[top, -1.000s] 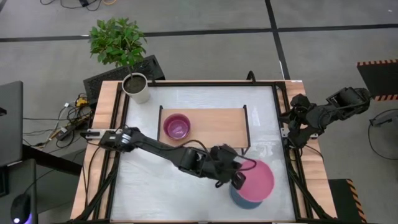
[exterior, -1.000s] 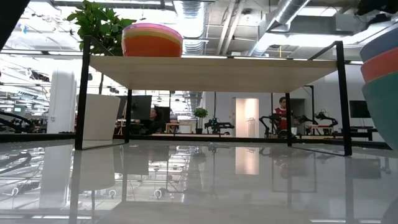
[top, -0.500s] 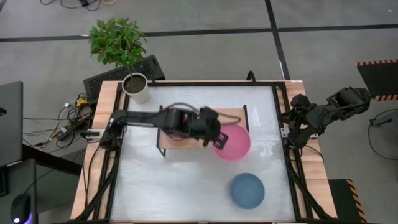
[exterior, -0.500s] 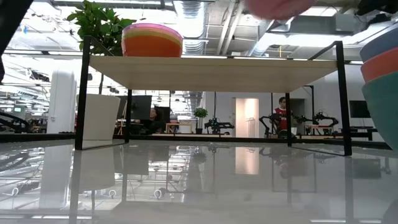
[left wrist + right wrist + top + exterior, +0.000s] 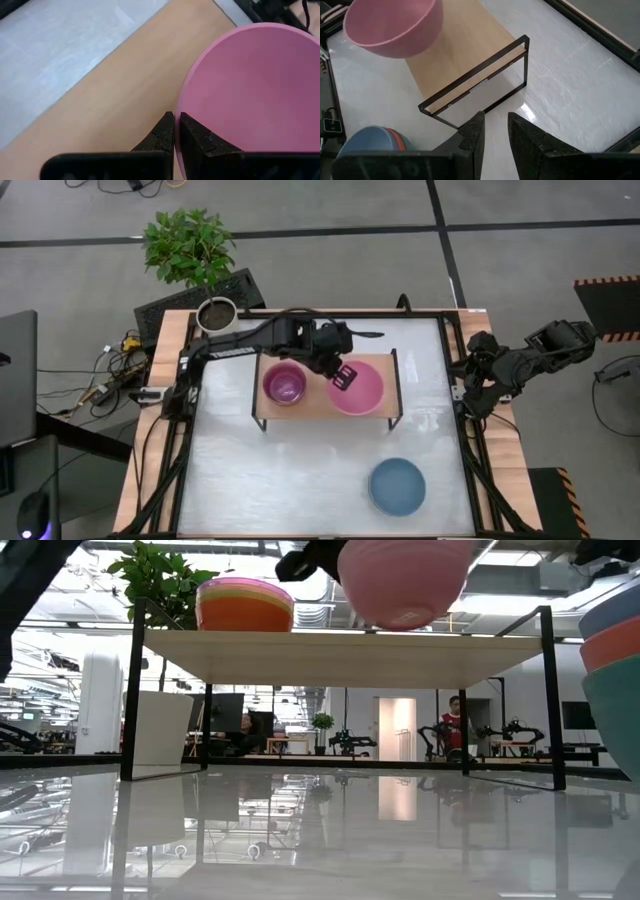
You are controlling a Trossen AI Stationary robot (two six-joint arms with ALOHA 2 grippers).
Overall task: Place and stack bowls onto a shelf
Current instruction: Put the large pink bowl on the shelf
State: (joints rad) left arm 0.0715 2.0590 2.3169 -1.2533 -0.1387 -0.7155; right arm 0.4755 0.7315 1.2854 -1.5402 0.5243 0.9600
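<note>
A leafy plant and white pot beside the table

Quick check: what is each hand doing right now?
Left hand: shut on the rim of the pink bowl, held above the shelf.
Right hand: open, holding nothing, parked at the table's right edge.

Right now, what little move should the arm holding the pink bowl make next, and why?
Probably lower it straight down. The left gripper, jaws shut on the rim, holds the pink bowl just above the shelf, over the bare board beside the purple bowl. The low view shows the bowl not resting yet.
</note>
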